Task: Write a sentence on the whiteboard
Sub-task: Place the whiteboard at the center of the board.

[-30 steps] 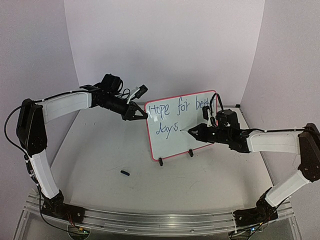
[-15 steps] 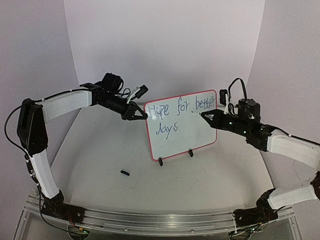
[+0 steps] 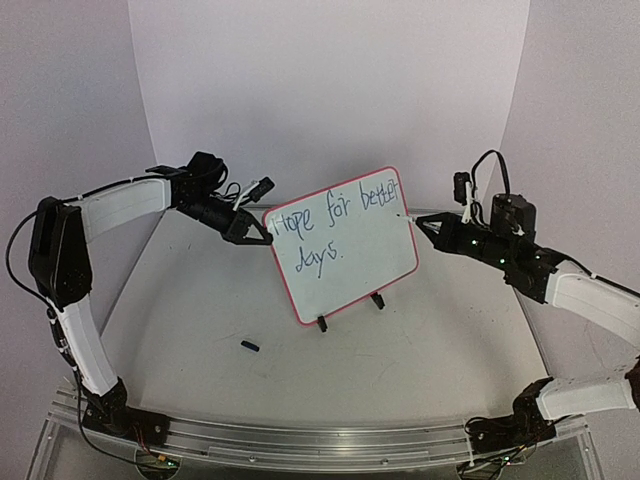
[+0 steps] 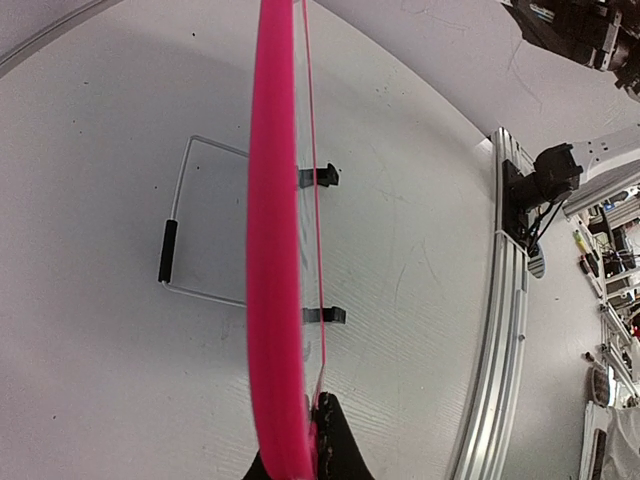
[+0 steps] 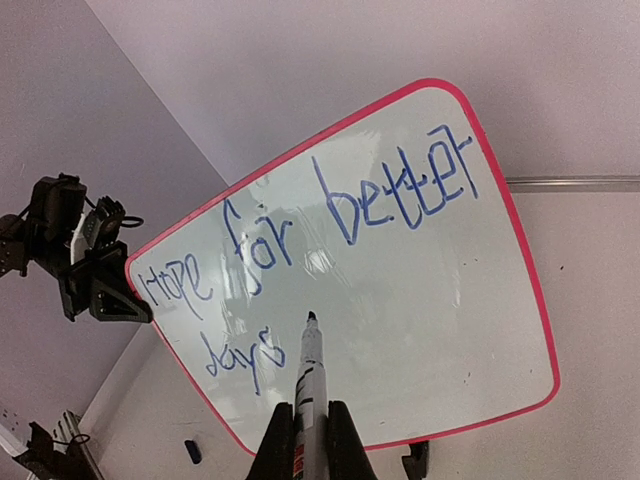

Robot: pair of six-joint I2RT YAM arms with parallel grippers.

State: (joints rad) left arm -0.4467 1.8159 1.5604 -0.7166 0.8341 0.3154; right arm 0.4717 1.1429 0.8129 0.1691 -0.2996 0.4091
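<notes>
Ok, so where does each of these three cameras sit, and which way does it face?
Top external: above and behind the robot, looking down the table; left arm and right arm show, left gripper pinching the whiteboard's edge.
Left wrist: looks along the whiteboard edge-on; its fingertips show.
Right wrist: faces the sentence; its fingers hold a marker.
All three share the whiteboard.

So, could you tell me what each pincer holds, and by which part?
Left pincer: the whiteboard, by its left frame edge. Right pincer: a marker, by its barrel.
</notes>
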